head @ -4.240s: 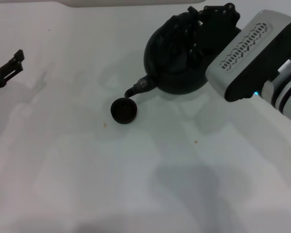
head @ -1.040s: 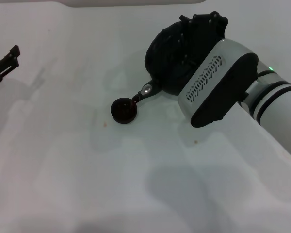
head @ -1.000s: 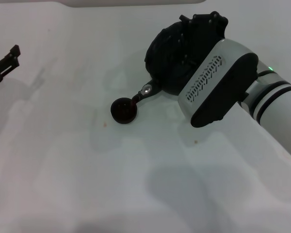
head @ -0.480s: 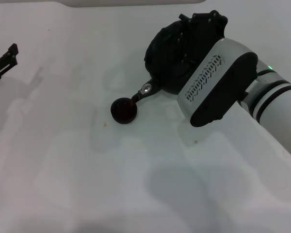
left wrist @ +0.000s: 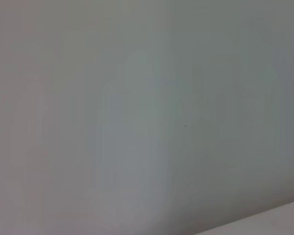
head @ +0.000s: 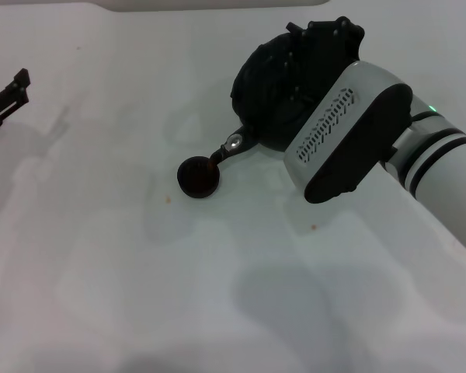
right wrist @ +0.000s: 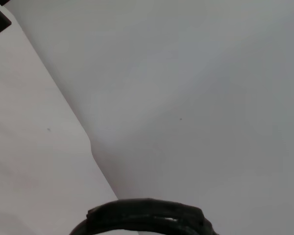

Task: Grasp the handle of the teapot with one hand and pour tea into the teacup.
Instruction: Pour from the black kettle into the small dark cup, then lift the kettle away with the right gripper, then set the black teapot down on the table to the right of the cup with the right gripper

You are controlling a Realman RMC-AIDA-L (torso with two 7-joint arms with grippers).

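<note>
**Half done: pot tipped over the cup**

One arm did the work. The right gripper (head: 326,35) sat at the handle (right wrist: 142,215) atop the teapot (head: 268,85), apparently gripping it, though its fingers could not be made out. The pot was tilted, spout over the teacup (head: 198,176) on the table (head: 101,272). Judged from this, pouring was under way; righting the pot remained. No tea stream showed. The left gripper (head: 6,99) idled far left, spread open.

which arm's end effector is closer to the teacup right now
Right. The right end effector is at the teapot, whose spout hangs over the teacup. The left end effector sits far off at the table's left edge.
</note>
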